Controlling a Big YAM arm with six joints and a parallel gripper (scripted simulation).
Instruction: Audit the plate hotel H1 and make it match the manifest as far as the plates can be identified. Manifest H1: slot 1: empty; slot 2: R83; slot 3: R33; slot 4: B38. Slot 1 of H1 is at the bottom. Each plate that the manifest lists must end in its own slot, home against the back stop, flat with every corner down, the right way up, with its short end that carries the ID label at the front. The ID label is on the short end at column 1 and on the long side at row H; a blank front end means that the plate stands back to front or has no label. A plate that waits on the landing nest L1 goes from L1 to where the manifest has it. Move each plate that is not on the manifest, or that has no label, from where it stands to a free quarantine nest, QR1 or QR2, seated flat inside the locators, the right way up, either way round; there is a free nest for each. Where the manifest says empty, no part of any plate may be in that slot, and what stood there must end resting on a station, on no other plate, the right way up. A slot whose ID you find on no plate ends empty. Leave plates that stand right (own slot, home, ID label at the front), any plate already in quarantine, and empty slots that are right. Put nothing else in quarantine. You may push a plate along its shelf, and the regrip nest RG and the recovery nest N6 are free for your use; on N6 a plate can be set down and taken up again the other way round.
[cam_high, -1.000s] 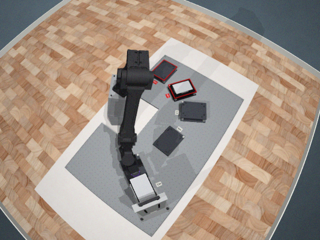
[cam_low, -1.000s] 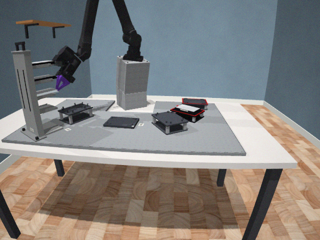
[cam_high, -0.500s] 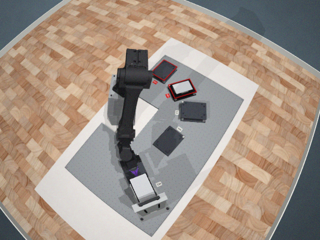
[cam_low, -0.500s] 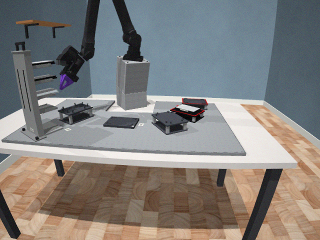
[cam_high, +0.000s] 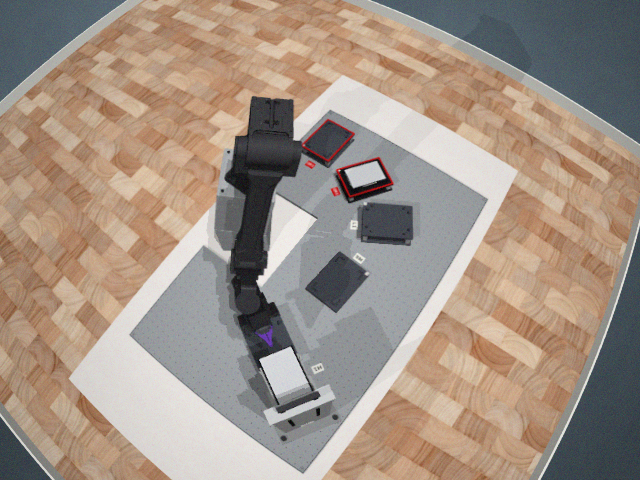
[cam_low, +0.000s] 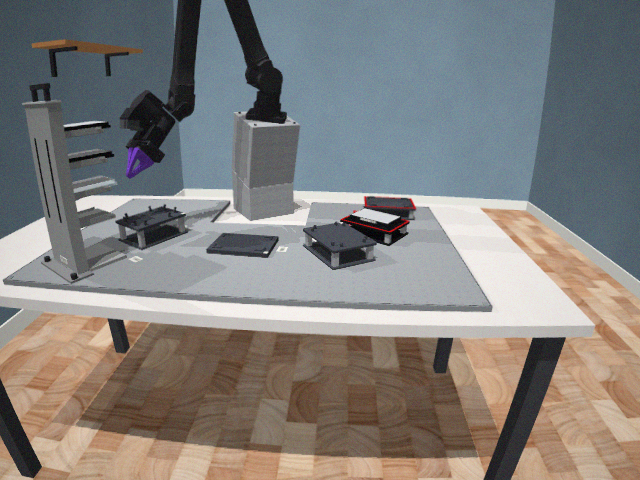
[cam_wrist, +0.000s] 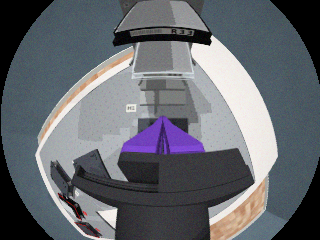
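The plate hotel H1 (cam_low: 51, 186) (cam_high: 299, 410) stands at the left end of the grey deck. In the exterior view a plate (cam_low: 86, 126) lies on its top shelf and another plate (cam_low: 90, 154) on the shelf below; the two lower shelves (cam_low: 94, 183) look bare. The top plate shows white from above (cam_high: 283, 374). My gripper (cam_low: 135, 166) (cam_high: 266, 336) (cam_wrist: 162, 126) is shut with its purple fingers together and holds nothing. It hangs in front of the hotel, level with the middle shelves and clear of them. In the wrist view a plate (cam_wrist: 162, 23) with a dark front end lies above a pale shelf (cam_wrist: 163, 60).
A raised nest (cam_low: 150, 223) stands in front of the hotel below my gripper. A flat dark nest (cam_low: 242, 243) (cam_high: 337, 280) and a raised empty nest (cam_low: 338, 242) (cam_high: 387, 222) lie mid-deck. Of two red-edged nests, one (cam_high: 328, 139) is empty and one holds a white plate (cam_high: 368, 174) (cam_low: 377, 215).
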